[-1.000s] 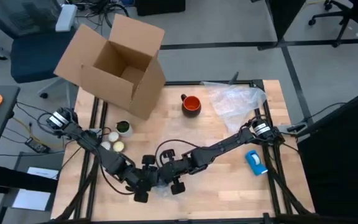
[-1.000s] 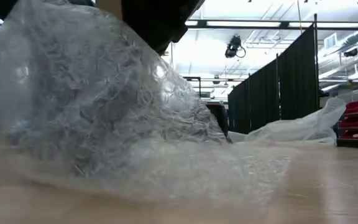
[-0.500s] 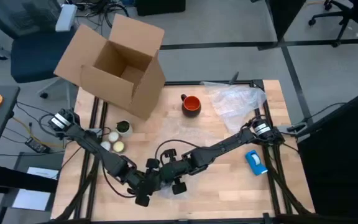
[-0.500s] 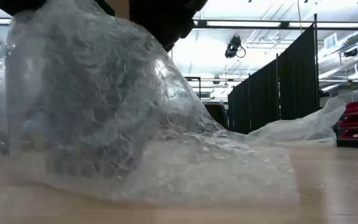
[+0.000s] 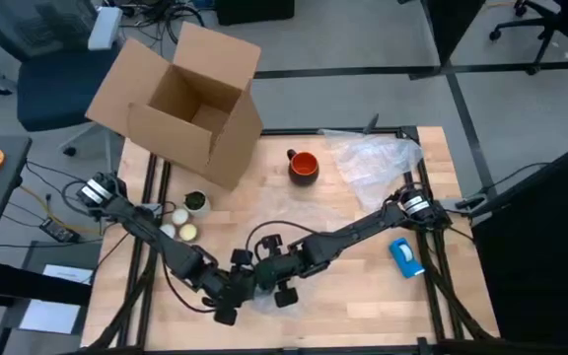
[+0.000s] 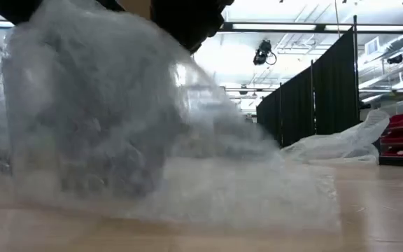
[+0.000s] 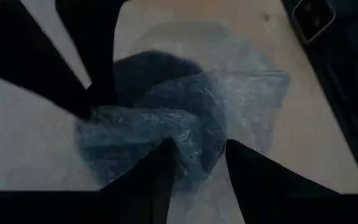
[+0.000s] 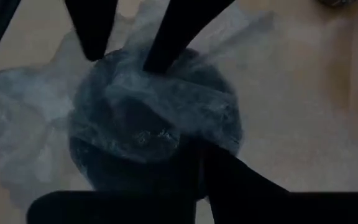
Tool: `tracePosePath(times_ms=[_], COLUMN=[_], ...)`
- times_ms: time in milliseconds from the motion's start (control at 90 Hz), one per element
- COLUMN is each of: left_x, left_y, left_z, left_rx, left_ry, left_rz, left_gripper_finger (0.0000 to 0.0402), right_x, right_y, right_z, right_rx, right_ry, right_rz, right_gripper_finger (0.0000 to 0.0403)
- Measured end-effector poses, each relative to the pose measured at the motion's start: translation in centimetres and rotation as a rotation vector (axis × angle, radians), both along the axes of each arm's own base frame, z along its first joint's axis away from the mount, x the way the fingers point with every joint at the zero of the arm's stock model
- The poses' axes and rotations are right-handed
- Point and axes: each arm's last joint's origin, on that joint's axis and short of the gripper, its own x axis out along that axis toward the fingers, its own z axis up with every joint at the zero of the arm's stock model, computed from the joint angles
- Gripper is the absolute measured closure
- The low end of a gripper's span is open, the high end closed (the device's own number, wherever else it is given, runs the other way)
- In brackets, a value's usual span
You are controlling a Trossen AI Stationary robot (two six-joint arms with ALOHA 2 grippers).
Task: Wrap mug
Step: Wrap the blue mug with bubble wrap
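Two grippers: the left gripper and the right gripper meet nose to nose, well in front of the cardboard box, at the table's near edge.
Left gripper's hold: its fingers stand part closed over the wrapped bundle with nothing pinched between them.
Right gripper's hold: it sits low over the same bundle; whether it grips anything cannot be told.
What is under the wrap: a dark round thing, half covered by the sheet.
Mug: the mug stands upright and bare just beside the box's front corner, well apart from both grippers and from the wrap.
Step in hand, as I judge it: drawing the sheet over and around the round thing.
Doing it well: pinch a fold, pull the sheet taut across the top, and have the other gripper steady the bundle so it does not roll or slide off the edge.
Risk: thin wrap may slip out of a light pinch.
Writing and brands: none can be read on the box, the wrap or the mug.
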Motion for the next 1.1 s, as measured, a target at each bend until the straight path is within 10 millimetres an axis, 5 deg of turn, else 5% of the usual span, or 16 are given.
tracePosePath(times_ms=[767, 1100], left_x=[1.2, 2.0], left_y=[0.4, 1.7], left_z=[0.3, 0.0], left_rx=[-0.004, -0.002], left_ry=[-0.032, -0.043], left_rz=[-0.041, 0.027], left_gripper_finger=[0.0273, 0.0273], right_x=[-0.8, -3.4], right_y=[0.1, 1.7], right_z=[1.2, 6.8], right_rx=[-0.044, -0.054], right_ry=[0.039, -0.136], right_rz=[-0.021, -0.042], right_gripper_finger=[0.0403, 0.0403])
